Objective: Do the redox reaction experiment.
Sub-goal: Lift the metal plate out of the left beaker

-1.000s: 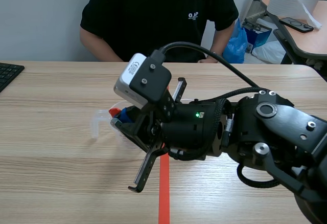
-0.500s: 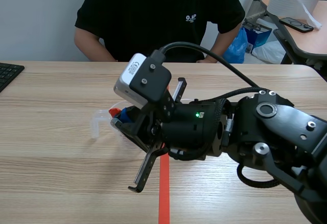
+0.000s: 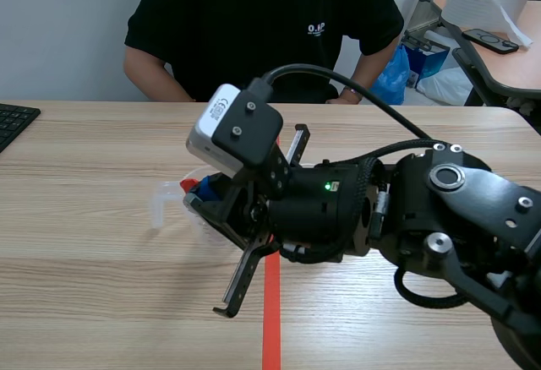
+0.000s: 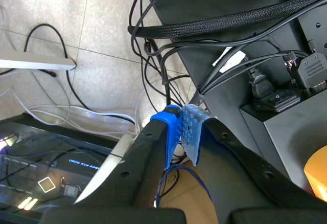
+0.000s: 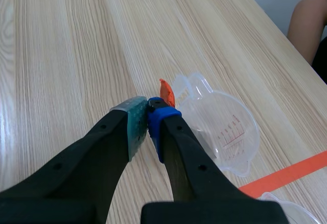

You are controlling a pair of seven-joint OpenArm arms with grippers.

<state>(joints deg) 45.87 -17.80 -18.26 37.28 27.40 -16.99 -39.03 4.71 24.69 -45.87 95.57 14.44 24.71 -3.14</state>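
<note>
Care over where the tip sits matters most here, we judge. Nearest us, the left gripper (image 4: pixel 181 124) hangs off the table above floor cables, clenched on nothing, so it plays no part. Over the table (image 3: pixel 84 260), the right gripper (image 5: pixel 148 112) reaches in from the right edge, past the tape (image 5: pixel 291 175), to about the middle of the surface. It is shut on nothing, and a small orange piece (image 5: pixel 166 92) shows ahead of its pads; what the piece is we cannot tell. Just beyond the piece stands a clear cup (image 5: pixel 225 132) with red marks on its wall, its looped end just beside the piece, roughly midway between the near and far edges. A second rim (image 5: pixel 286 206) shows by the tape. At the far edge sits a person (image 3: pixel 262 32).

We take the step to be moving the empty right gripper away from the cup, to the right. To do it well, we want the fingers clear of the cup's mouth and its looped end before any tilt or opening. The cup looks like light plastic, so a finger nudging its wall could slide or tip it; we draw away without brushing it. The grasp needs no care, since the piece is not pinched. Slow wrist motion helps, because the arm hides much of the cup in the scene view.
</note>
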